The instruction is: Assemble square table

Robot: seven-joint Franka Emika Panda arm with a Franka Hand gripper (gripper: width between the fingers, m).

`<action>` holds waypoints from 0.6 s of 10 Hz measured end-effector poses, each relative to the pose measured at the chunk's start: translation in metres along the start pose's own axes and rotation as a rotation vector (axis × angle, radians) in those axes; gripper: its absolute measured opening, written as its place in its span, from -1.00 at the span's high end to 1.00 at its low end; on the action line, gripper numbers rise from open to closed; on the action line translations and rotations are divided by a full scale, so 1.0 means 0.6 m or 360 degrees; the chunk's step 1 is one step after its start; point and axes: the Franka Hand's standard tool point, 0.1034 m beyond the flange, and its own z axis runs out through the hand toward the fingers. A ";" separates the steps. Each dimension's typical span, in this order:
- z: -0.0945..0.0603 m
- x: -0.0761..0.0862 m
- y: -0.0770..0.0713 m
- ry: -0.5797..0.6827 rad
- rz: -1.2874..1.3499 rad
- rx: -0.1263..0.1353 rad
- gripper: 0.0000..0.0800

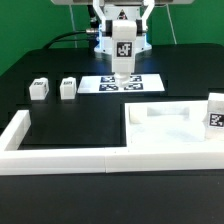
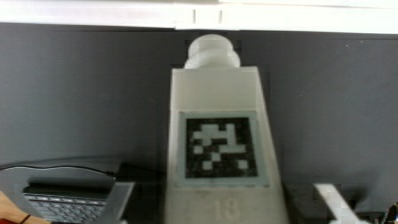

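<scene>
My gripper (image 1: 122, 45) is shut on a white table leg (image 1: 121, 58) with a black-and-white tag, holding it upright above the marker board (image 1: 122, 84). In the wrist view the leg (image 2: 219, 120) runs away from the gripper (image 2: 219, 208), its round peg end pointing at the table. The square tabletop (image 1: 170, 128), a white slab with a raised rim, lies at the exterior view's right. Two more legs (image 1: 39, 90) (image 1: 68, 87) lie at the left, and a third (image 1: 215, 112) stands at the far right by the tabletop.
A low fence of long white bars (image 1: 60, 157) runs along the front and up the left side (image 1: 14, 130). The tabletop sits against it. The table surface is black. A white edge (image 2: 196, 15) shows far off in the wrist view.
</scene>
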 end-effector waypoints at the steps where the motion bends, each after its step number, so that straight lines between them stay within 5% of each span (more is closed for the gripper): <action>1: 0.002 -0.004 0.000 -0.0005 -0.0001 -0.0002 0.27; 3: 0.028 -0.038 0.006 0.0009 -0.0035 -0.0020 0.27; 6: 0.077 -0.049 -0.040 0.0061 -0.0055 0.0027 0.27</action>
